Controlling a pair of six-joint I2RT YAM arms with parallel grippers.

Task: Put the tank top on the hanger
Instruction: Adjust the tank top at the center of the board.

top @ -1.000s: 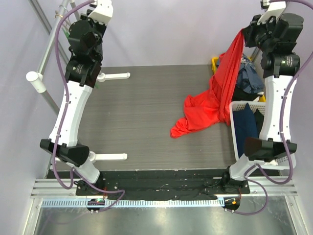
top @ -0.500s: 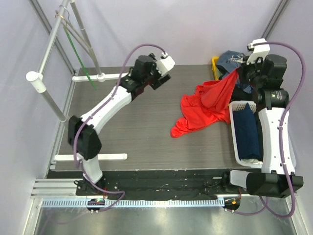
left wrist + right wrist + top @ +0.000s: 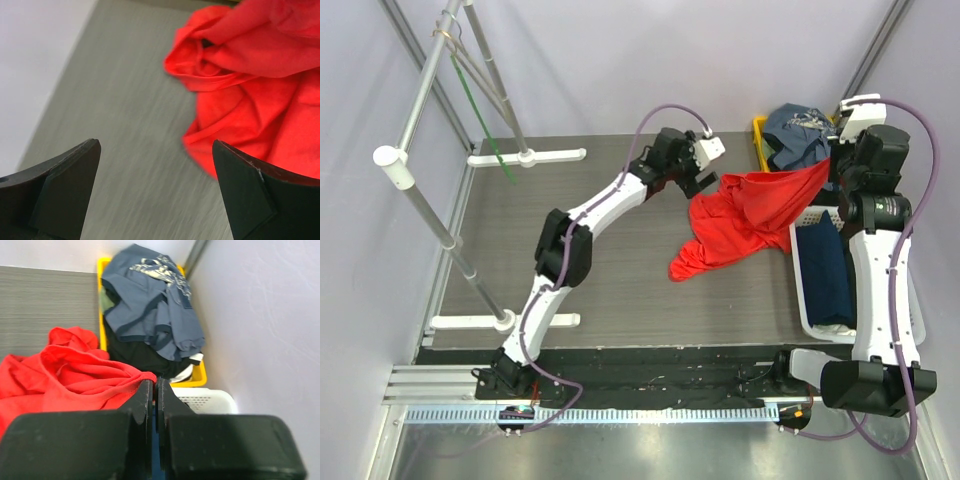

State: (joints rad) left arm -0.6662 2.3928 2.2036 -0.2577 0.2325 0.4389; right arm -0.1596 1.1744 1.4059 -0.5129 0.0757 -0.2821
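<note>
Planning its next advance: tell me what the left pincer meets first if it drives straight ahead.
Probably the bare table, right beside the tank top: the open left pincer frames tabletop, though one finger lines up with the red folds. Depth is unclear.

L end effector (image 3: 155, 150): opened, moved to tank top (image 3: 740, 220) | top: lowered
</note>
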